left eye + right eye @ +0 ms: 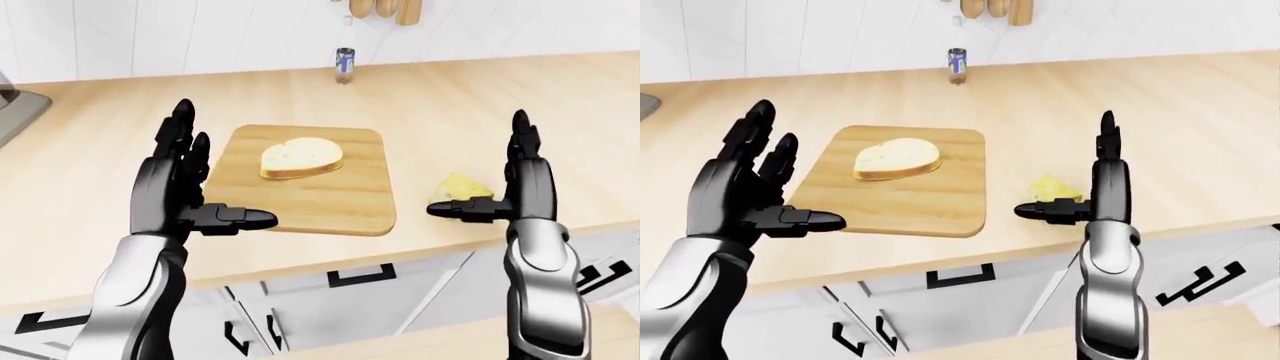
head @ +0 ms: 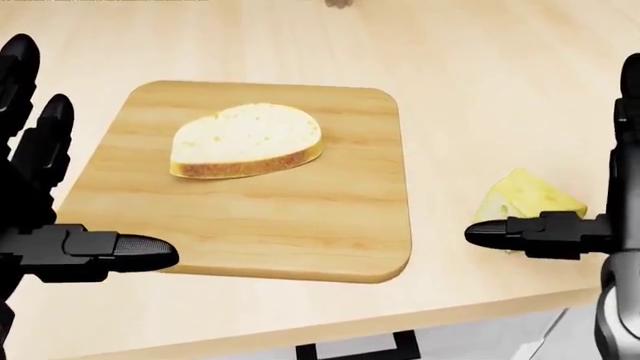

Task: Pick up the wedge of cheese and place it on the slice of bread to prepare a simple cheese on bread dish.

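A slice of bread [image 2: 246,140] lies flat on a wooden cutting board [image 2: 300,225] on the light counter. A yellow wedge of cheese [image 2: 530,196] sits on the counter to the right of the board, near the counter's lower edge. My right hand [image 1: 488,184] is open, fingers upright, with its thumb [image 2: 510,233] pointing left just below the cheese; whether they touch is unclear. At the board's left edge my left hand [image 1: 208,184] is open, and its thumb [image 2: 130,253] reaches over the board's lower left corner. Neither hand holds anything.
A small can or bottle [image 1: 344,64] stands at the top of the counter by the tiled wall, and wooden utensils [image 1: 380,9] hang above it. A grey edge [image 1: 15,112] shows at far left. White cabinet drawers [image 1: 350,281] lie below the counter edge.
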Robot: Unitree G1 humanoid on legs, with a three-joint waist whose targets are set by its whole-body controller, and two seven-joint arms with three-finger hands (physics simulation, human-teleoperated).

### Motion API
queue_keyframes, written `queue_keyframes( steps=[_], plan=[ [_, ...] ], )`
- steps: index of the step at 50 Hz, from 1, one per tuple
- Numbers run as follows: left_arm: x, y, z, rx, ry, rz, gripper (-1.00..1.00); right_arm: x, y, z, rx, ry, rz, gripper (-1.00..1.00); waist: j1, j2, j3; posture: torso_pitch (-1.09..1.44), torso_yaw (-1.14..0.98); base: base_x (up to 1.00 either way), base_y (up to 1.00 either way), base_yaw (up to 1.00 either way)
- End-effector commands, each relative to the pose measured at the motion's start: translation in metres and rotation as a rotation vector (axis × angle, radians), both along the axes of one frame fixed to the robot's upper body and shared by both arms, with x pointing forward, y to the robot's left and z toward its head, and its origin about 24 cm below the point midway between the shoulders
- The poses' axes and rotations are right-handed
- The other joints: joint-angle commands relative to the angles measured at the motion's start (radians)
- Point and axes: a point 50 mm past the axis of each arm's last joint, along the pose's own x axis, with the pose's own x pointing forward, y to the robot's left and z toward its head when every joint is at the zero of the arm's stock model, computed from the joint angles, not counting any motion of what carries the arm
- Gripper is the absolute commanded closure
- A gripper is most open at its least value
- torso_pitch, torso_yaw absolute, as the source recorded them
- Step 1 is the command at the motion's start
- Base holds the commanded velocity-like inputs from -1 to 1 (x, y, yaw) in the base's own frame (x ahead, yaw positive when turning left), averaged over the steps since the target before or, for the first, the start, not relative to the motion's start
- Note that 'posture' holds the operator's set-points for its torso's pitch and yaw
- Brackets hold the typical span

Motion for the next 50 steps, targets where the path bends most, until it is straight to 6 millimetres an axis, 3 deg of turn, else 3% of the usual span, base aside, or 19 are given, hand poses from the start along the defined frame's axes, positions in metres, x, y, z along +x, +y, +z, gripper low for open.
queue_keyframes(
  steps=[1,24,26,28,31,42,50],
  plan=[
    [-0.004,-0.001,0.013,0.011,-0.078,-0.002,-1.00,-0.002,-0.001,0.012,-0.031,-0.057,-0.016,-1.00,0.000,0.001,-0.016,0.00,0.00,0.00,0.00,0.00],
    [-0.005,0.000,0.014,0.010,-0.082,0.002,-1.00,-0.006,-0.002,0.002,-0.069,-0.016,-0.001,-0.98,0.000,0.001,-0.016,0.00,0.00,0.00,0.00,0.00],
    [-0.005,0.000,0.014,0.011,-0.081,0.001,-1.00,-0.006,-0.001,0.002,-0.069,-0.016,0.001,-0.75,-0.001,0.001,-0.016,0.00,0.00,0.00,0.00,0.00],
    [-0.005,0.000,0.013,0.010,-0.081,0.001,-1.00,-0.005,-0.001,0.001,-0.069,-0.016,0.003,-0.65,-0.001,0.001,-0.016,0.00,0.00,0.00,0.00,0.00],
    [-0.004,0.000,0.013,0.010,-0.081,0.001,-1.00,-0.005,-0.001,0.001,-0.070,-0.015,0.003,-0.62,-0.001,0.001,-0.016,0.00,0.00,0.00,0.00,0.00],
    [-0.005,0.000,0.015,0.011,-0.082,0.002,-1.00,-0.005,0.001,0.000,-0.072,-0.017,0.010,0.22,0.000,0.002,-0.015,0.00,0.00,0.00,0.00,0.00],
    [-0.004,0.001,0.014,0.011,-0.082,0.004,-1.00,-0.005,0.003,0.006,-0.076,-0.030,0.016,0.33,0.000,0.002,-0.016,0.00,0.00,0.00,0.00,0.00]
  ],
)
